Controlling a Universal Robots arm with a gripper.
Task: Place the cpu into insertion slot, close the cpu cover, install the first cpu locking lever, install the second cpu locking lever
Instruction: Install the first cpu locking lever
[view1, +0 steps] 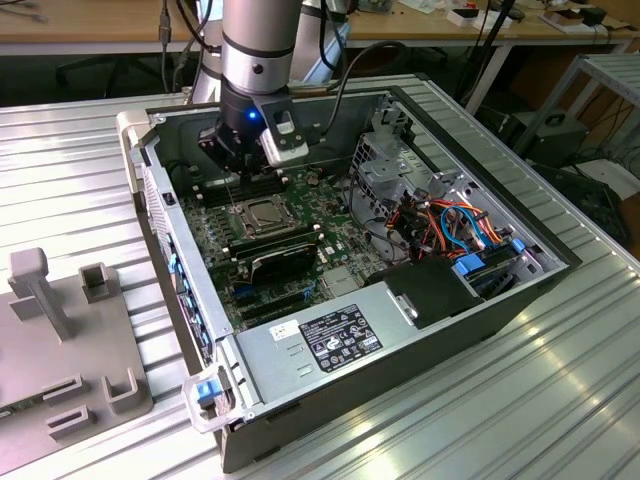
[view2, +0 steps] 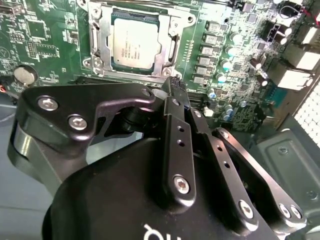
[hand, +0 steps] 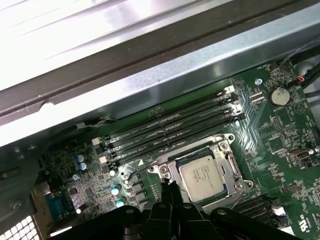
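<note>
The cpu (view1: 262, 212) (view2: 136, 42) (hand: 202, 175) lies flat in the insertion slot (view1: 240, 226), its silver top face up. The cpu cover (view2: 169, 26) (hand: 172, 164) lies down around it, and the chip shows through the cover's square window. A thin lever rod (hand: 235, 200) runs along one side of the socket. My gripper (view1: 240, 165) (view2: 172, 82) (hand: 169, 186) hangs just above the board beside a corner of the socket. Its black fingers (view2: 176, 125) meet at the tips with nothing seen between them.
The open computer case (view1: 180, 260) lies on a ribbed metal table. Long black memory slots (hand: 170, 127) run beside the socket, close to the case wall (hand: 150, 75). A black card (view1: 285, 258), the power supply (view1: 330, 335) and coloured cables (view1: 460, 225) sit nearby. A grey fixture (view1: 60, 330) stands outside.
</note>
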